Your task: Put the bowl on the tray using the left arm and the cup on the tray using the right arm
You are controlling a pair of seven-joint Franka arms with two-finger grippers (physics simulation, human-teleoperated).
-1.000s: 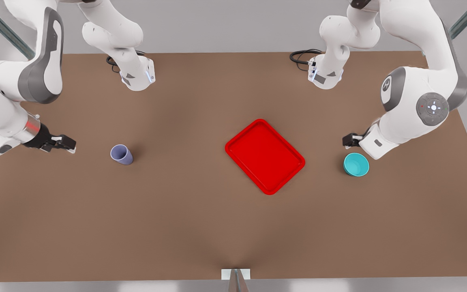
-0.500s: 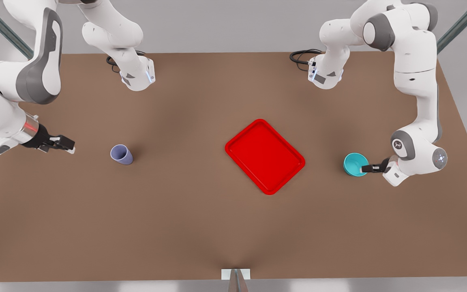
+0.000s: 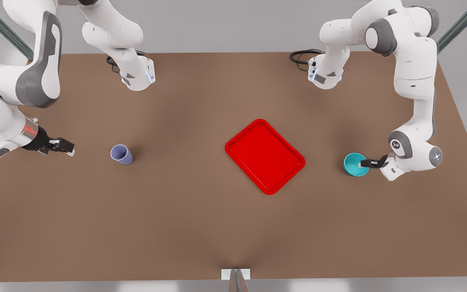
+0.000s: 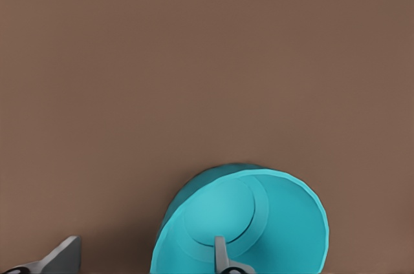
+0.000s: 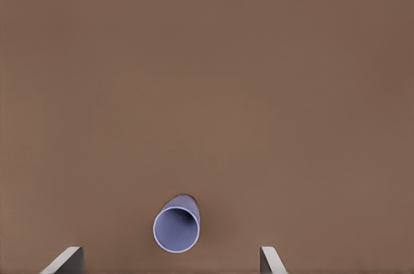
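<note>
1. Brown and bare, the table (image 3: 201, 227) runs across the front view, with a pale grey backdrop behind its far edge. Two black cables coil near the arm bases there.
2. At the middle lies the tray (image 3: 264, 156), bright red, rectangular with rounded corners and a low rim. It sits turned at an angle to the table edges, and its floor holds nothing.
3. The bowl (image 3: 354, 164) stands upright on the table, well off the tray toward the front view's right. It is teal and shallow.
4. The left gripper (image 3: 366, 163) reaches the bowl from the side away from the tray, its white arm folded down behind it.
5. In the left wrist view the fingers (image 4: 221, 256) are spread. One sits over the bowl's opening, apart from the inner wall. The other is outside on the table side, apart from the bowl's wall. So the jaws straddle the rim without closing on it.
6. The cup (image 3: 121, 154) stands on the table, well off the tray toward the front view's left. It is lavender-grey and has no handle.
7. The right gripper (image 3: 64, 146) hangs farther from the tray than the cup does, pointing toward the cup with a clear gap of bare table between them.
8. In the right wrist view its two fingers (image 5: 65, 261) are wide apart. The cup (image 5: 176, 224) shows between them but farther off, its open mouth facing the camera. This gripper holds nothing.
</note>
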